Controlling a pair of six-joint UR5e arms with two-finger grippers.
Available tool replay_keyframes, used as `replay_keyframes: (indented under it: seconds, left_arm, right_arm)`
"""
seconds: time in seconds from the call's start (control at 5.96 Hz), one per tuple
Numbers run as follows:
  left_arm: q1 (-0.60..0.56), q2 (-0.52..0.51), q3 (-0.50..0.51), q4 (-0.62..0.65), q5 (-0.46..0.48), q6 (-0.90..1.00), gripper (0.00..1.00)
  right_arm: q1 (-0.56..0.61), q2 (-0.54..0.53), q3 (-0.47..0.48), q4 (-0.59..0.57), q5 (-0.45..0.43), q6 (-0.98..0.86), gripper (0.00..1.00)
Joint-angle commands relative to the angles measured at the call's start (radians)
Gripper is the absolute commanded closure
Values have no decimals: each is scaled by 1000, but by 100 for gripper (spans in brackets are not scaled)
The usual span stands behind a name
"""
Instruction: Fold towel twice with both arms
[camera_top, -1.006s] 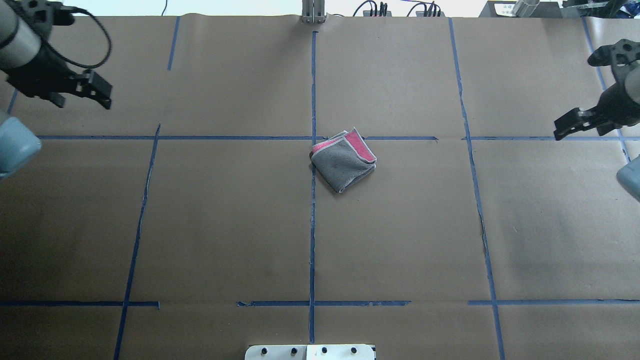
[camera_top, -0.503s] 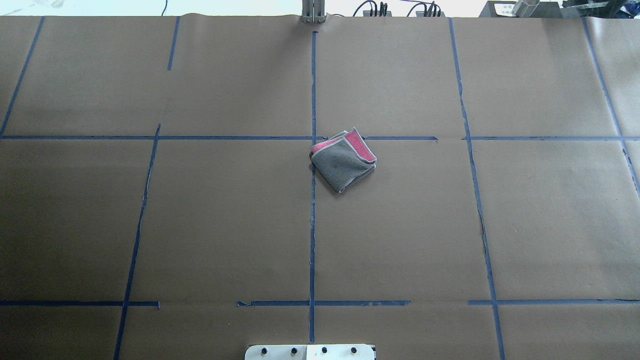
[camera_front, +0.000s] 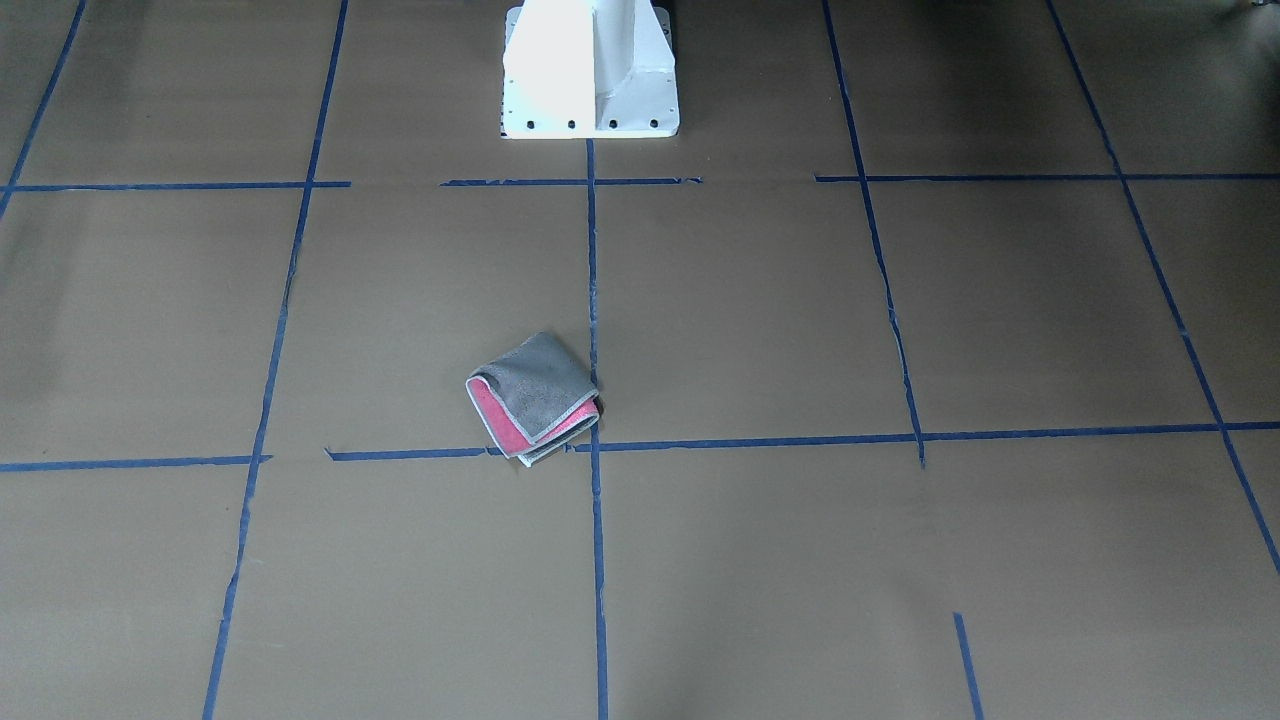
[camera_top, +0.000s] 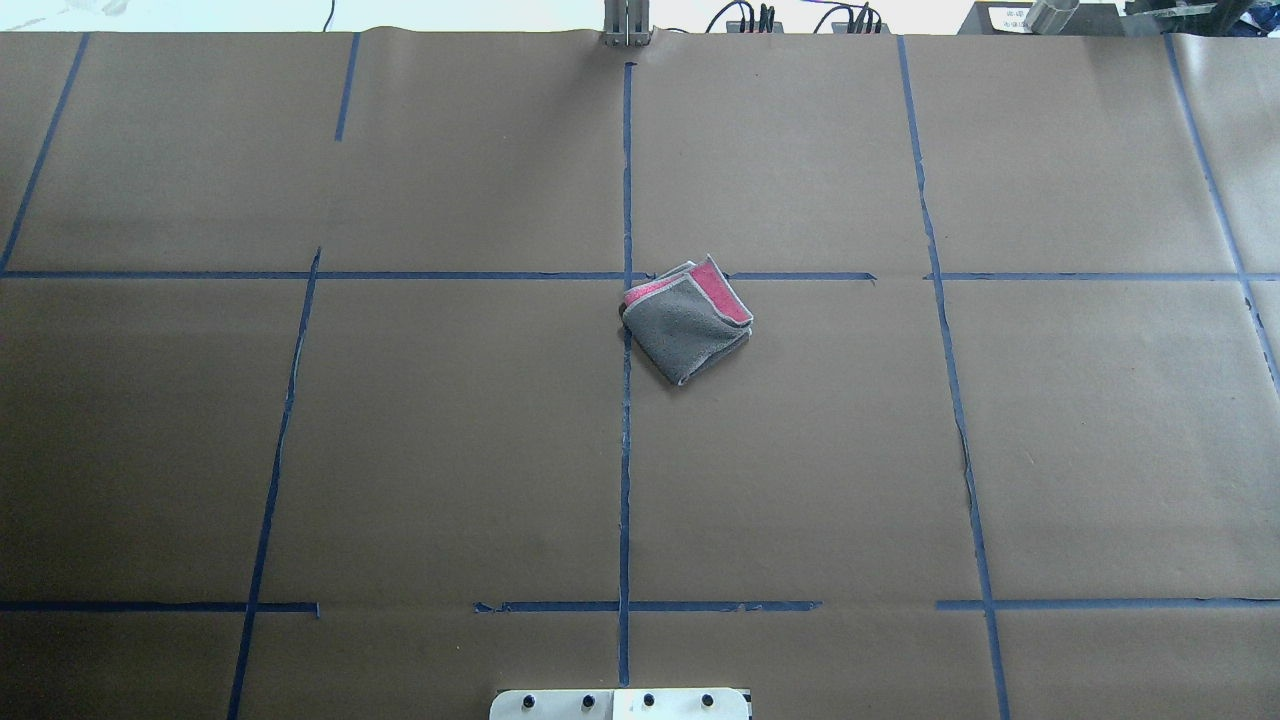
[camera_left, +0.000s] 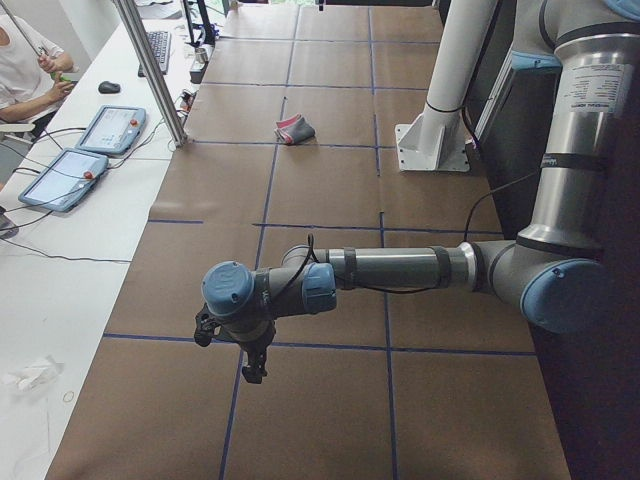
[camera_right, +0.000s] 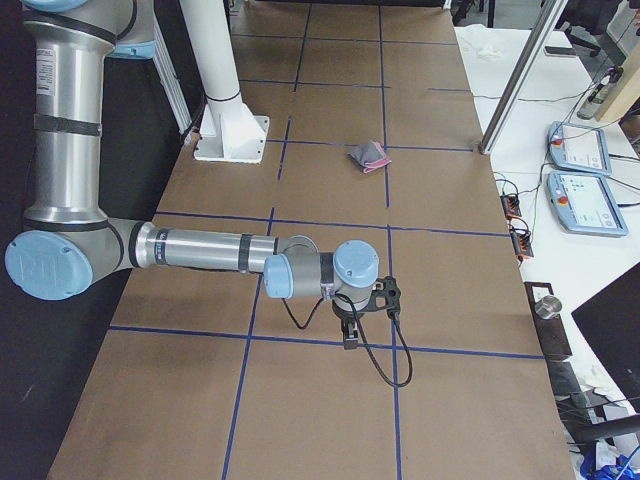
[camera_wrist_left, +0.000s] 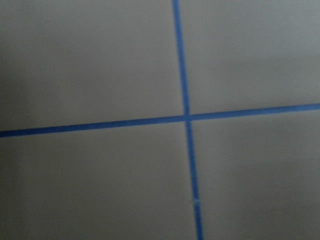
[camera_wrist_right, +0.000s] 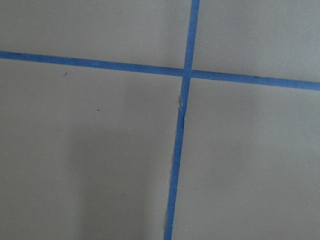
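The towel (camera_top: 688, 322) lies folded into a small square near the table's middle, dark grey on top with pink showing along its far edges. It also shows in the front-facing view (camera_front: 533, 400) and both side views (camera_left: 294, 129) (camera_right: 368, 155). No gripper touches it. My left gripper (camera_left: 252, 365) hangs well above the table far out at the left end. My right gripper (camera_right: 350, 330) hangs well above the table far out at the right end. Both are wide open. Both wrist views show only brown paper and blue tape.
The white pedestal base (camera_front: 590, 70) stands at the robot's edge. Blue tape lines (camera_top: 626, 450) grid the brown paper. A side table with tablets (camera_left: 105, 128) and a seated operator (camera_left: 25, 70) lies beyond the far edge. A metal post (camera_left: 150, 70) stands there.
Both arms have swung outward and left the overhead view since one second ago. The towel has not moved.
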Motion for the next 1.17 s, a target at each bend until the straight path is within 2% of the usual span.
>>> replay_keyframes:
  seconds: [0.0, 0.17, 0.34, 1.01]
  left_arm:
    - [5, 37, -71, -5, 7, -49, 0]
    - [7, 67, -103, -5, 11, -50, 0]
    - [7, 70, -100, -5, 11, -48, 0]
    - [11, 71, -93, -8, 9, -45, 0]
  right_arm:
    - [10, -9, 7, 34, 11, 57, 0]
    - [45, -10, 36, 16, 31, 57, 0]
    - [91, -4, 44, -48, 87, 54, 0]
    - [110, -4, 62, -82, 94, 55, 0]
